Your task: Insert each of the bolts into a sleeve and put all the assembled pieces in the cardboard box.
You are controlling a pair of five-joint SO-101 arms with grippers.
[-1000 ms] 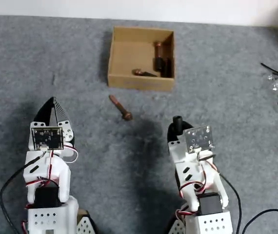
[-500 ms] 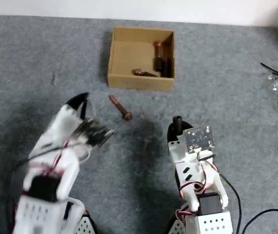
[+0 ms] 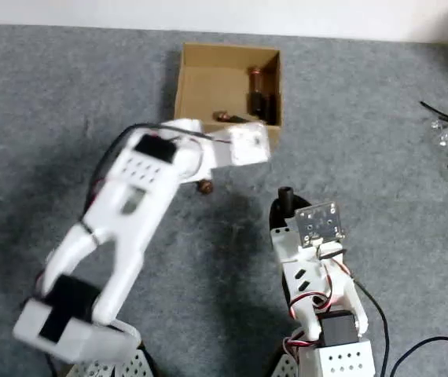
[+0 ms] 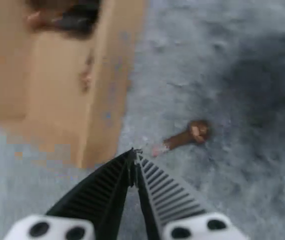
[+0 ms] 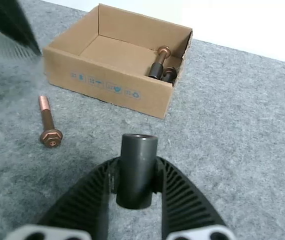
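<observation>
**Left arm swings out to the last loose bolt**

A second ago my left arm sat folded back by its base. It has since swung forward and to the right across the grey carpet (image 3: 35, 102), and my left claw (image 4: 135, 154) now hangs just short of the copper-coloured hex-head bolt (image 4: 180, 139). The claw's two black ribbed fingers are pressed together with nothing between them, so I judge they must part before I can take anything.

The bolt has not shifted. It lies flat on the carpet, near the front wall of the open brown cardboard box (image 4: 105, 100) but not touching it. Inside the box, towards its right wall, lie assembled pieces (image 5: 158, 62), bolts already seated in dark sleeves.

Further right, my right claw (image 5: 136, 167) has kept still. It is clamped on the dark grey cylindrical sleeve (image 5: 138, 145), which it holds upright with the open end on top.

I read this as the final pair, with the sleeve waiting and the bolt about to be fetched. My left fingers point at the threaded end, so I would have to open them and line them up across the shaft.
</observation>
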